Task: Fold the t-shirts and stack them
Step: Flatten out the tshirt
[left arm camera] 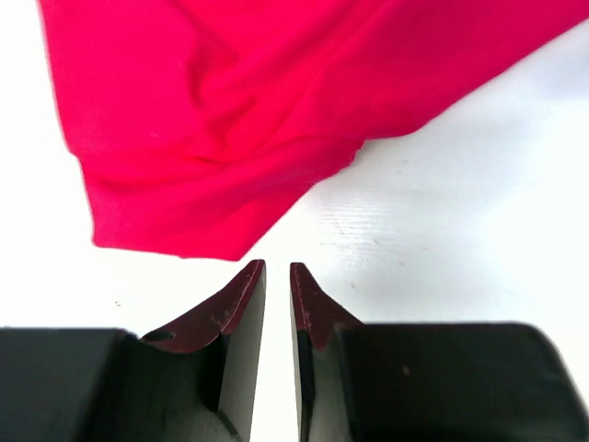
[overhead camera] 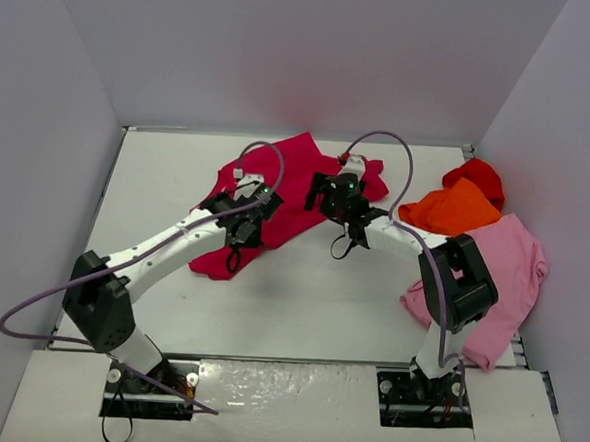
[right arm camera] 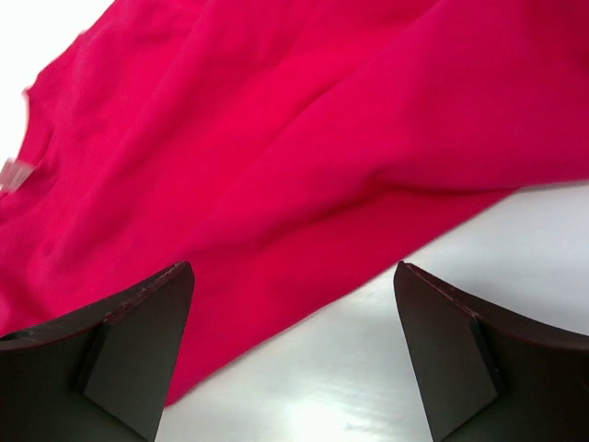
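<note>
4 t-shirts: 1 crimson shirt, plus 1 orange shirt, 1 red shirt, 1 pink shirt, all three right of the crimson shirt. 2 arms, 2 end effectors: left end effector, right end effector. 1 surface.

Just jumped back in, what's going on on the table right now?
Both arms are at the crimson shirt, which lies rumpled and not yet folded mid-table. The right hand hovers wide open over its cloth, gripping nothing. The left hand is over bare table just short of the shirt's edge, fingers nearly together with a slim gap, also empty. The orange shirt, red shirt and light pink shirt lie bunched at the right; neither hand is near them.
</note>
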Controlling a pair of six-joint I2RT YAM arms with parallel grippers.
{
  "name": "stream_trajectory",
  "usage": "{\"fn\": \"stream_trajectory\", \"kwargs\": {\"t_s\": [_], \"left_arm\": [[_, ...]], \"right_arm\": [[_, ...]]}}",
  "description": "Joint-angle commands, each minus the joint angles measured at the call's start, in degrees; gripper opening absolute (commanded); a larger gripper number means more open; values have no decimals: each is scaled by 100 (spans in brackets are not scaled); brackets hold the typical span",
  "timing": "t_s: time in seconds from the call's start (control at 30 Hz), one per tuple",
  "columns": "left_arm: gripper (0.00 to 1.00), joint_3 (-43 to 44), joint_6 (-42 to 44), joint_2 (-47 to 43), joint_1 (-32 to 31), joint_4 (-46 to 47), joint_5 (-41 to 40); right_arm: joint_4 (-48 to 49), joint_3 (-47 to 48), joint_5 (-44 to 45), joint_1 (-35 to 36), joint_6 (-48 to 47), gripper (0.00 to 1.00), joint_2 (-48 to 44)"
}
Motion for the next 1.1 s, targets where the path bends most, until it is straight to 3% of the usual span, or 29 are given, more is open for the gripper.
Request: {"fn": "stream_trajectory", "kwargs": {"t_s": [0.0,0.43,0.47,0.5,0.57,0.67,1.07], "left_arm": [[15,-42,-42,-724,-25,-329,-167],[18,-538,-68,-1440,-8,-519,-339],[18,-556,-60,-1452,-6,-525,-348],[18,-567,-55,-1463,-1,-536,-359],[18,-580,-44,-1476,9,-565,-372],[18,-605,-29,-1516,7,-567,-403],[19,-636,12,-1626,19,-505,-372]], "right_arm": [[408,10,-89,-1,402,86,332],[244,456,362,-9,146,74,1221],[203,497,408,-9,107,67,1263],[129,534,467,-9,91,47,1290],[-120,550,566,7,109,18,1292],[-327,339,515,72,113,3,1050],[-1832,-964,843,1689,658,0,-1036]]}}
